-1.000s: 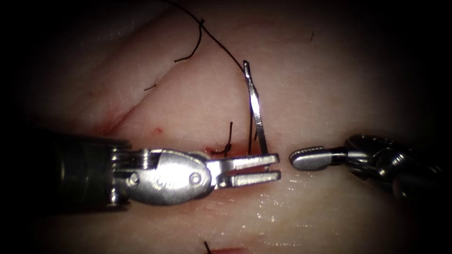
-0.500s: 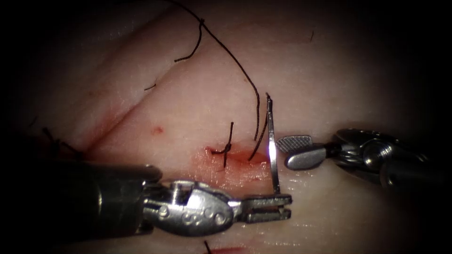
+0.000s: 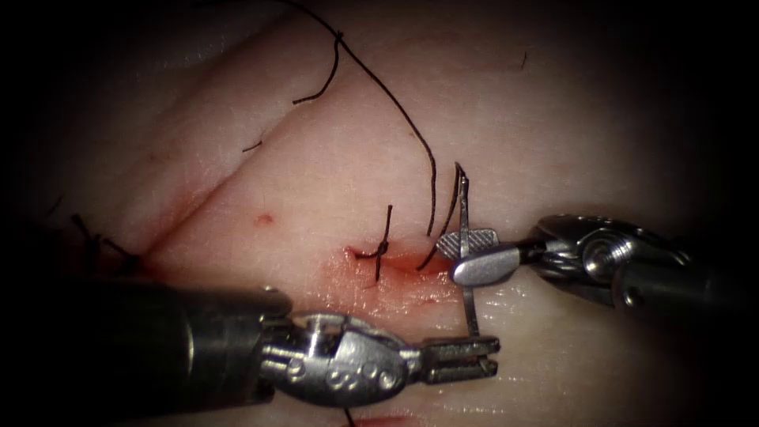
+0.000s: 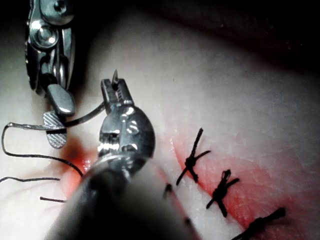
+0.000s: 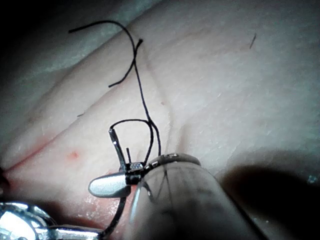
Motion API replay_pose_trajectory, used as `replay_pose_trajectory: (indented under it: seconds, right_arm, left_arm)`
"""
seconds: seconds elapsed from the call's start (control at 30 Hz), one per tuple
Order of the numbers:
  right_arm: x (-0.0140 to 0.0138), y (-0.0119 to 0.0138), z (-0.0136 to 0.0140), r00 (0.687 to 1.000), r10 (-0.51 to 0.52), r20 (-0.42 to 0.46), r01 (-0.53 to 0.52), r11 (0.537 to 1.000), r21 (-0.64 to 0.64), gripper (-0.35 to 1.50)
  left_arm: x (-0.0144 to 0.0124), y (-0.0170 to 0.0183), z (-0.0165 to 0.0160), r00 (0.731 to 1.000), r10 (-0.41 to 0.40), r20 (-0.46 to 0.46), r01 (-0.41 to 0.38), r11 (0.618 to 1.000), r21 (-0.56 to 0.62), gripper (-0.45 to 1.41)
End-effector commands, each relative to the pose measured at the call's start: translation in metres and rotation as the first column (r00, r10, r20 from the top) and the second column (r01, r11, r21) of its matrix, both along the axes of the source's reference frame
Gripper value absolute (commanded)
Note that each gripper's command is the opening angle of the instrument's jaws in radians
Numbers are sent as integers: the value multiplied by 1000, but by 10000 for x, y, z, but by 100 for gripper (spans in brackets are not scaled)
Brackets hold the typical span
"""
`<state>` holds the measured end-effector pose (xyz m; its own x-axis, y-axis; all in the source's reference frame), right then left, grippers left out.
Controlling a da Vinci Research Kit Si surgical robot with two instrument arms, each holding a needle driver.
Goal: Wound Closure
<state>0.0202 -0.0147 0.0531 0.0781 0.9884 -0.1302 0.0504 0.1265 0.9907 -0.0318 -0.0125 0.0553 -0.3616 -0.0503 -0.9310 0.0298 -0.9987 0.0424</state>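
The left tool [image 3: 474, 357] holds the needle [image 3: 466, 261] near one end, its jaws pinched tight on it, down below the cut [image 3: 387, 265]. The needle stands up from those jaws, out of the tissue [image 3: 553, 119], and its other end has the thread [image 3: 395, 103] tied on. The right tool [image 3: 470, 257] has come in from the right since a moment ago and now has its jaws around the middle of the needle, one jaw on each side. The jaws look partly apart, and I cannot tell if they are squeezing the needle yet. The thread runs down and left from the top of the needle, to the cut. Just left of the right tool is a tied stitch [image 3: 382, 251] across the cut, with red fluid [image 3: 371, 277] around it. In the left wrist view, the left tool [image 4: 116, 92] holds the needle [image 4: 75, 122], and more stitches [image 4: 192, 160] sit along the cut behind it.
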Motion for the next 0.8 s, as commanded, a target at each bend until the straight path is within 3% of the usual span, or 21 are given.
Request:
replay_pose_trajectory:
  seconds: [0.03,0.17,0.2,0.23,0.3,0.33,0.37,0.4,0.43,0.47,0.53,0.6,0.67,0.73,0.77,0.8]
  right_arm:
    - [7,3,5,1000,-3,1,3,1000,-25,-35]
    - [7,4,9,998,-15,56,18,999,-50,-35]
    - [5,7,15,997,11,80,3,984,-176,-35]
    - [4,9,17,997,15,80,2,979,-205,-35]
    - [1,13,22,994,39,106,-15,976,-218,-35]
    - [0,14,23,993,38,109,-13,974,-224,-35]
    - [-2,15,25,993,42,107,-15,972,-236,-35]
    - [-2,15,25,993,42,107,-15,972,-236,-35]
    - [-3,16,28,994,49,96,-20,959,-282,-35]
    - [-3,16,29,996,57,75,-31,951,-309,-35]
    - [-4,15,30,997,66,39,-48,935,-351,-35]
    - [-4,15,32,995,91,-36,-97,891,-443,-35]
    - [-4,15,32,993,103,-53,-115,863,-492,-35]
    - [-3,16,32,990,120,-69,-139,844,-519,-35]
    - [-3,16,31,989,127,-77,-148,837,-527,-35]
    - [-2,16,31,988,132,-83,-156,823,-546,-35]
  left_arm:
    - [-4,0,4,1000,0,1,0,1000,0,-45]
    - [-4,-1,4,1000,4,-1,-4,1000,-5,-45]
    - [-5,-1,2,1000,3,-2,-3,1000,-4,-45]
    - [-5,-1,2,1000,3,-2,-3,1000,-3,-45]
    - [-5,-1,-1,1000,5,1,-5,1000,-1,34]
    - [-4,0,-2,1000,3,1,-3,1000,6,62]
    - [-2,1,-5,1000,-13,0,13,999,53,108]
    - [-2,1,-5,1000,-13,0,13,999,53,108]
    - [1,3,-10,999,-44,-5,44,992,122,125]
    - [5,6,-13,998,-65,-8,66,988,143,130]
    - [9,8,-15,997,-79,-11,80,983,165,131]
    - [23,16,-18,993,-112,-24,114,961,252,135]
    - [33,23,-17,992,-126,-28,129,942,309,128]
    - [43,29,-11,987,-155,-43,160,920,358,94]
    - [46,32,-7,987,-154,-46,160,918,362,66]
    - [51,35,0,987,-153,-56,163,912,376,15]
